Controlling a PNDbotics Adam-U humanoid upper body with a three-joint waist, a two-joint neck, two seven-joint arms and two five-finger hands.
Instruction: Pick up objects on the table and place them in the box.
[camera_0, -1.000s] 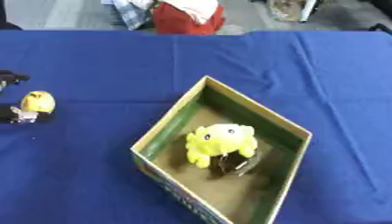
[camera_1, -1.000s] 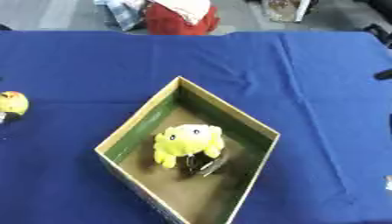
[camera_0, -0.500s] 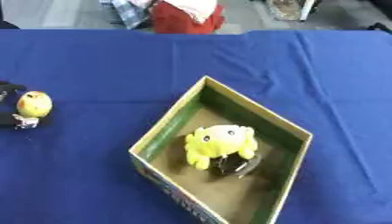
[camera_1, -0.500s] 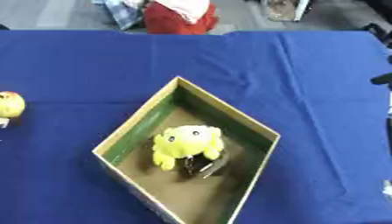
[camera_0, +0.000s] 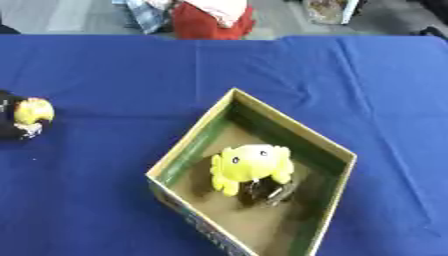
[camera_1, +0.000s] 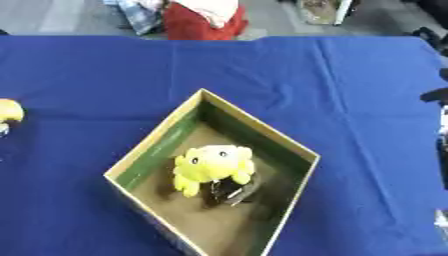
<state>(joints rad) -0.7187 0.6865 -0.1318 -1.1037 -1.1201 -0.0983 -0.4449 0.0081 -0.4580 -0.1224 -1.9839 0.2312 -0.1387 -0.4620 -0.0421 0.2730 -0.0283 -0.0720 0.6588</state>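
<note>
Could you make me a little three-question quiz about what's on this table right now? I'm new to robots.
1. True or false: the yellow plush toy lies inside the box.
2. What colour is the cloth covering the table?
3. Where is the small yellow object that is outside the box? A) at the table's left edge, at the left hand; B) on the box rim; C) at the table's far right.

Key:
1. True; it lies in the box, with a small dark object underneath it.
2. Blue.
3. A; the dark left hand is curled round it.
</note>
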